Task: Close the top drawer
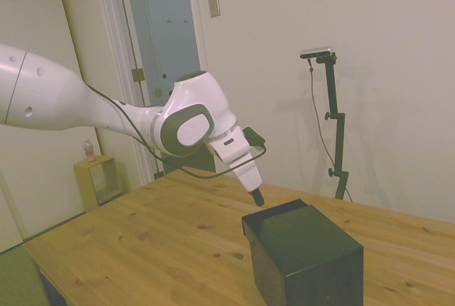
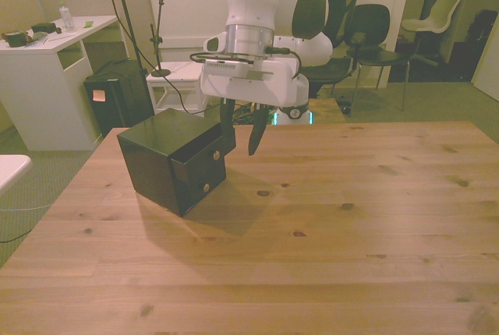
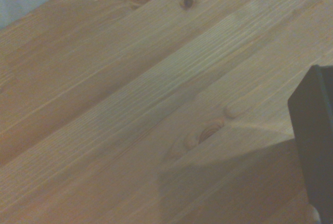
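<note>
Spanning every view, the wooden desk (image 2: 327, 218) carries a small matte black cabinet (image 2: 160, 160) toward the front view's left. Reaching over it, the white Franka arm (image 1: 106, 110) hangs its pincer (image 2: 240, 134) just beside the cabinet's front corner. The top drawer (image 2: 204, 150) stands pulled out a little from the cabinet face, a small knob showing on its front. The pincer's two dark fingers (image 2: 255, 134) are spread apart and hold nothing; one seems to touch the drawer front, though that is hard to tell
</note>
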{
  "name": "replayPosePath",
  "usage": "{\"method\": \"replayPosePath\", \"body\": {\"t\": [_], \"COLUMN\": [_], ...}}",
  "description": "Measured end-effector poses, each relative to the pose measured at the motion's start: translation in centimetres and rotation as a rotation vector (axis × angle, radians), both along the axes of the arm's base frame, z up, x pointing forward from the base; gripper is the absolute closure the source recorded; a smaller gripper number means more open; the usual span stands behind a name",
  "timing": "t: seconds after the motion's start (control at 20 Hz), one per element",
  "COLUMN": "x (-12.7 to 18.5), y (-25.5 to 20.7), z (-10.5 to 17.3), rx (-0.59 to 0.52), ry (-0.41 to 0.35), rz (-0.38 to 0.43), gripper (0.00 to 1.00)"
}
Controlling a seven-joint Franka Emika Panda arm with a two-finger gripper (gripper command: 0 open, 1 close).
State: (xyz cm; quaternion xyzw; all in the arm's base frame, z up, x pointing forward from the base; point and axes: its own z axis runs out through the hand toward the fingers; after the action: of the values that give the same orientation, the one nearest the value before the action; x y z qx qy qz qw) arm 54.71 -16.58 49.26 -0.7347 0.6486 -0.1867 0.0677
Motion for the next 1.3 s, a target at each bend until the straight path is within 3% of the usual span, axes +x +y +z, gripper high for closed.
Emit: {"method": "replayPosePath", "body": {"t": [1.3], "x": [-1.3], "y": [-5.7], "z": [-0.4], "rx": [-0.024], "ry": [0.085], "rz": [-0.251], "gripper": [1.0]}}
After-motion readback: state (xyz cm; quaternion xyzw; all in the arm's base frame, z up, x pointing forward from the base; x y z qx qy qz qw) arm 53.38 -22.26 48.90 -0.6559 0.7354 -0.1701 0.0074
